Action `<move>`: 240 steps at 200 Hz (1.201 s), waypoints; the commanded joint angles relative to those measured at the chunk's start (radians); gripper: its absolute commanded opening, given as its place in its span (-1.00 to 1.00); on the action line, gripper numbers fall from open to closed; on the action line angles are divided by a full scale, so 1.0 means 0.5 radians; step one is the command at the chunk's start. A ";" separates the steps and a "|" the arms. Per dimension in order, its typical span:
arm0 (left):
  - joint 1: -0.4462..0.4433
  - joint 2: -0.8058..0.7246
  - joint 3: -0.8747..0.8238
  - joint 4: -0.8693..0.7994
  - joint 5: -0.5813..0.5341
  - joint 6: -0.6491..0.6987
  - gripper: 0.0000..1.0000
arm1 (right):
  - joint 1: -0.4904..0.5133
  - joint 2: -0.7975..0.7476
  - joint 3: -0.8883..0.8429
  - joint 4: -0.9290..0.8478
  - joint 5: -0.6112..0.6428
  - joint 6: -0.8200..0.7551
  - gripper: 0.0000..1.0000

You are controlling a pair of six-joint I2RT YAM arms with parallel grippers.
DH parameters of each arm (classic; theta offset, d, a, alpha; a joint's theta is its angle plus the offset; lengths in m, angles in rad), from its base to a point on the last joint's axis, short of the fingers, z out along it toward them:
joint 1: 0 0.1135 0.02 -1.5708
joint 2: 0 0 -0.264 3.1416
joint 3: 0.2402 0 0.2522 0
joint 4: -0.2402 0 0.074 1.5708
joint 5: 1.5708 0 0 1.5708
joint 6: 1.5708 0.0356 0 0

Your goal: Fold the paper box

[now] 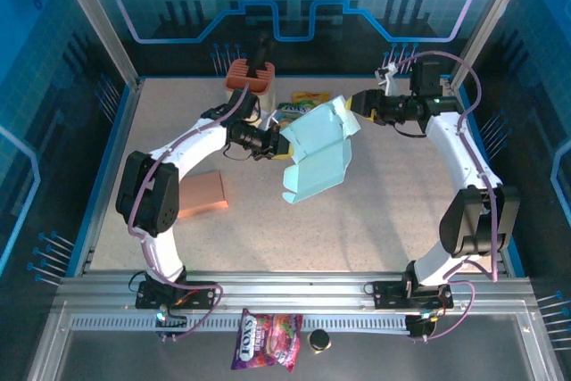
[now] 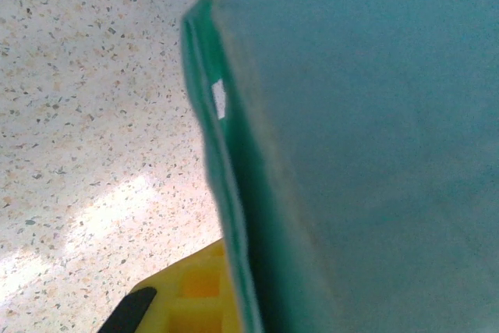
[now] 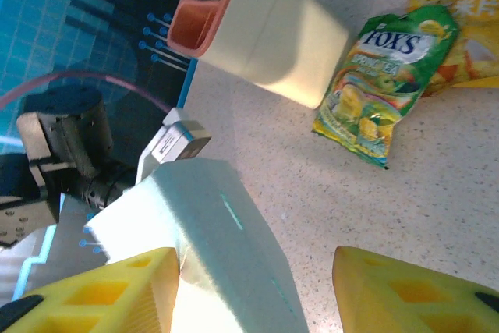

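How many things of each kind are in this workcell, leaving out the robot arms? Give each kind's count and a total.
Snack bags: 3
Paper box: 1
Orange-rimmed holder: 1
Orange slab: 1
Small black cap: 1
Total: 7

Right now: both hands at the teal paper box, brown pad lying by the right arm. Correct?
No: the brown pad lies by the left arm, per the top external view. The left hand and right hand are at the teal paper box.
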 commanded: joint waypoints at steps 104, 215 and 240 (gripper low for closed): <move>0.019 0.066 0.119 -0.136 0.065 0.086 -1.00 | 0.342 -0.012 0.181 -0.433 0.536 -0.388 -0.06; 0.013 0.045 0.122 -0.160 0.033 0.094 -1.00 | 0.831 0.239 0.579 -0.868 1.638 -0.538 -0.28; 0.010 0.042 0.122 -0.164 0.026 0.092 -1.00 | 0.945 0.331 0.681 -0.964 1.985 -0.511 -0.43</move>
